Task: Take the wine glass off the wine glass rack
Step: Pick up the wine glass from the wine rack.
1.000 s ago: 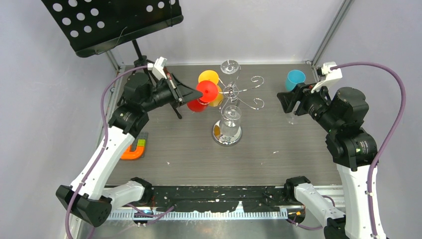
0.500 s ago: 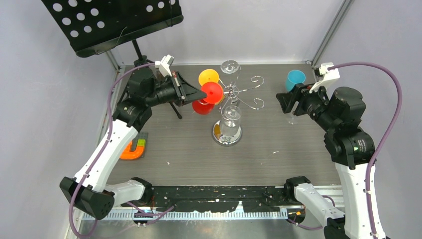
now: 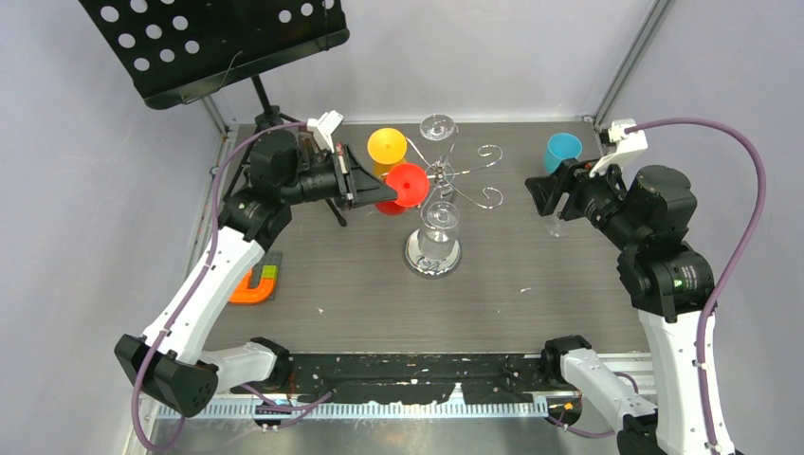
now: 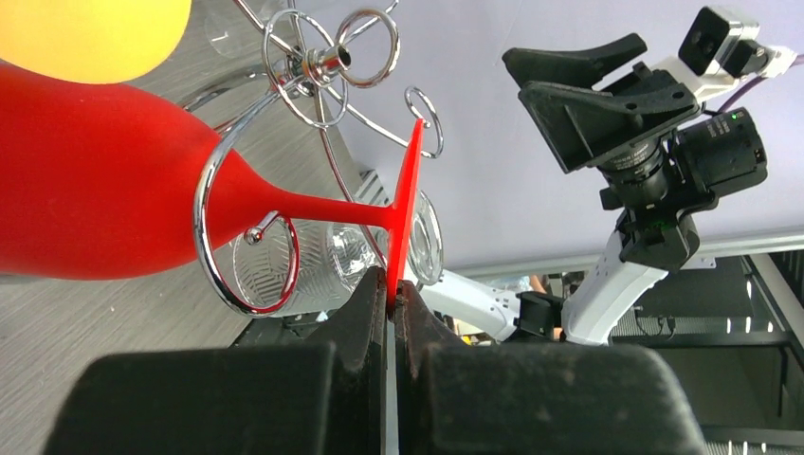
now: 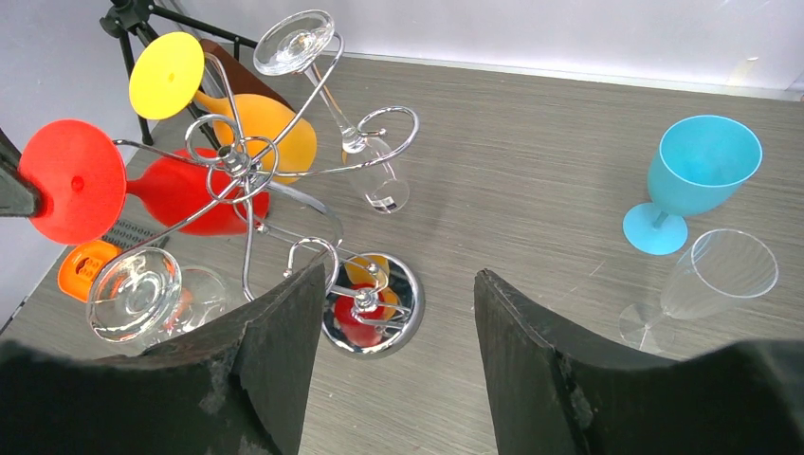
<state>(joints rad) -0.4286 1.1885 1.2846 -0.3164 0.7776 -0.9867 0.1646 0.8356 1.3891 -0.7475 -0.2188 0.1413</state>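
Observation:
The chrome wine glass rack (image 3: 444,173) stands mid-table on a round mirror base (image 3: 418,263). A red wine glass (image 3: 408,183) hangs on its left side, its stem lying in a curled wire arm (image 4: 213,190). My left gripper (image 3: 365,185) is shut on the rim of that glass's flat foot (image 4: 406,204), and the red bowl (image 4: 85,190) points away to the left. A yellow glass (image 3: 387,145) and two clear glasses (image 3: 438,126) (image 3: 439,223) also hang on the rack. My right gripper (image 5: 398,277) hovers open at the right, facing the rack with nothing in it.
A black music stand (image 3: 218,38) on a tripod rises at the back left. A blue goblet (image 5: 702,171) and a clear flute (image 5: 711,284) stand at the back right. An orange and green block (image 3: 258,282) lies near the left edge.
My left gripper has carried the red glass's foot a little right and nearer, toward the rack's post. The yellow glass has swung slightly left. The right arm has barely moved.

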